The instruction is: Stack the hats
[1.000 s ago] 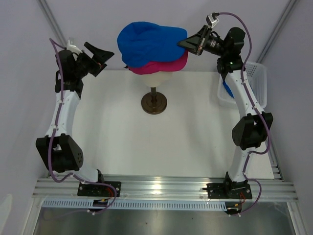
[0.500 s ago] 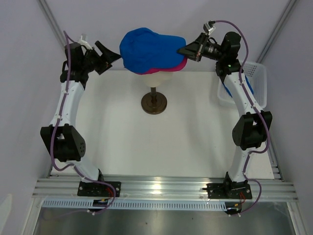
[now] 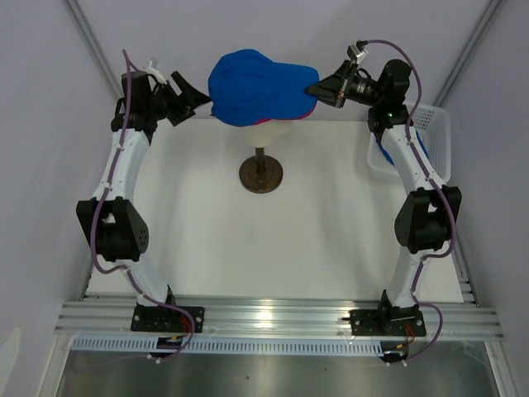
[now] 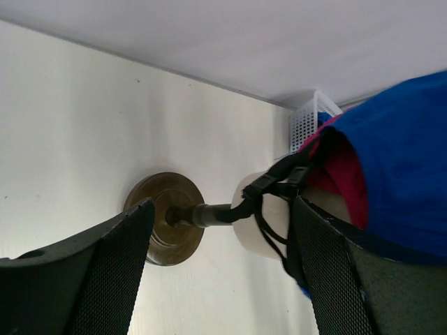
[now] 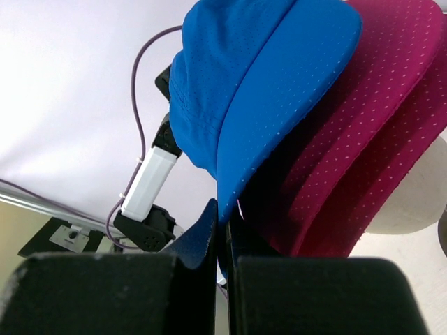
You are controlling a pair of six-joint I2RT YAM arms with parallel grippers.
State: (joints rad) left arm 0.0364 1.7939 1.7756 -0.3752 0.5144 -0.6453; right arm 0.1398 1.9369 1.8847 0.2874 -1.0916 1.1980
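The royal blue cap (image 3: 256, 85) lies over the magenta-pink cap (image 3: 266, 121), both on the cream mannequin head (image 3: 264, 132). Only a thin pink edge shows from above. In the right wrist view the blue brim (image 5: 279, 91) overlaps the pink cap (image 5: 363, 132). My right gripper (image 3: 316, 88) is shut on the blue cap's brim tip (image 5: 227, 209). My left gripper (image 3: 197, 98) is open and empty, close beside the caps' back edge. In the left wrist view its fingers (image 4: 112, 272) frame the stand, the caps' black straps (image 4: 269, 192) and blue fabric (image 4: 405, 160).
The head stands on a dark pole with a round brown base (image 3: 260, 174) on the white table (image 3: 273, 240). A white mesh basket (image 3: 436, 141) with something blue inside sits at the right edge, also visible in the left wrist view (image 4: 311, 118).
The blue cap has been drawn down further over the pink cap, covering nearly all of it. My left gripper has moved down and right toward the caps' back. My right gripper stayed closed on the brim.
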